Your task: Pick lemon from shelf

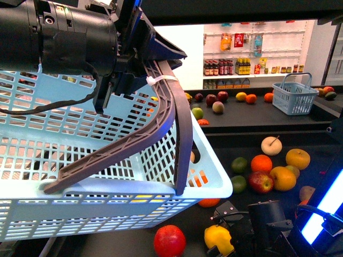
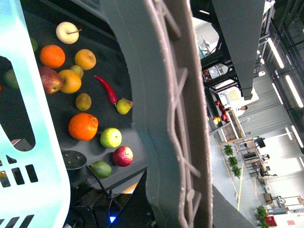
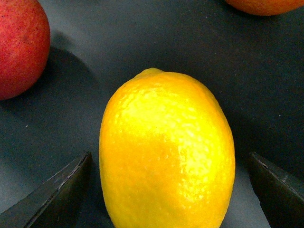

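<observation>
The lemon [image 1: 218, 238], bright yellow and oval, lies on the black shelf tray [image 1: 128, 243] at the bottom of the front view. In the right wrist view the lemon [image 3: 166, 152] fills the middle, pointed end away from the camera. My right gripper [image 3: 168, 199] is open around it, one dark finger [image 3: 57, 194] on each side with a gap to the skin. My left gripper [image 1: 115, 69] is raised at the upper left, shut on the grey basket handle [image 1: 161, 123] of a light blue basket [image 1: 80, 209]. The handle [image 2: 166, 118] crosses the left wrist view.
A red apple [image 1: 169, 241] lies just left of the lemon, and an orange [image 3: 263, 5] just beyond it. Oranges, apples and green fruit [image 1: 261, 163] crowd the tray to the right. A second blue basket [image 1: 293, 96] stands on the upper tier. Wall shelves of bottles [image 1: 252, 67] lie behind.
</observation>
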Action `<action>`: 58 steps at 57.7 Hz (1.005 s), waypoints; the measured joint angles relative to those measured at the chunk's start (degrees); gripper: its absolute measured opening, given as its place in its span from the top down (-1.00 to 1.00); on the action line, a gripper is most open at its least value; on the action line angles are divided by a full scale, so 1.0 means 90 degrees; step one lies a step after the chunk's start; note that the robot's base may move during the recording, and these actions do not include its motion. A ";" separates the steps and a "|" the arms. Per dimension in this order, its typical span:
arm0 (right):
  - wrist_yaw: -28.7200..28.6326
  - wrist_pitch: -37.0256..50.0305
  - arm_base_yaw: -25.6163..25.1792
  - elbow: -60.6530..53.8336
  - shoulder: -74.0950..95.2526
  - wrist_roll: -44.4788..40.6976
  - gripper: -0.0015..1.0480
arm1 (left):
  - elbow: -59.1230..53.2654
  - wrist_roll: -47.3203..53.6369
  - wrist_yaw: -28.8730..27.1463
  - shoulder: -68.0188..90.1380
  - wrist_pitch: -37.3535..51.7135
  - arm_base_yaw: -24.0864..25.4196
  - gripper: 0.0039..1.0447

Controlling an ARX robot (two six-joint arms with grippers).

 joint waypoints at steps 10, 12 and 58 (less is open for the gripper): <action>0.0073 -0.0160 0.0019 0.0204 0.0051 0.0012 -0.84 | 0.0000 -0.0002 0.0002 0.0000 0.0002 0.0000 0.85; 0.0073 -0.0175 0.0022 0.0219 0.0053 0.0012 -0.78 | 0.0000 -0.0002 0.0002 0.0000 0.0002 0.0000 0.85; 0.1115 0.0542 -0.0491 -0.1452 -0.1916 0.1069 -0.24 | 0.0000 -0.0002 -0.0002 0.0000 0.0000 0.0000 0.85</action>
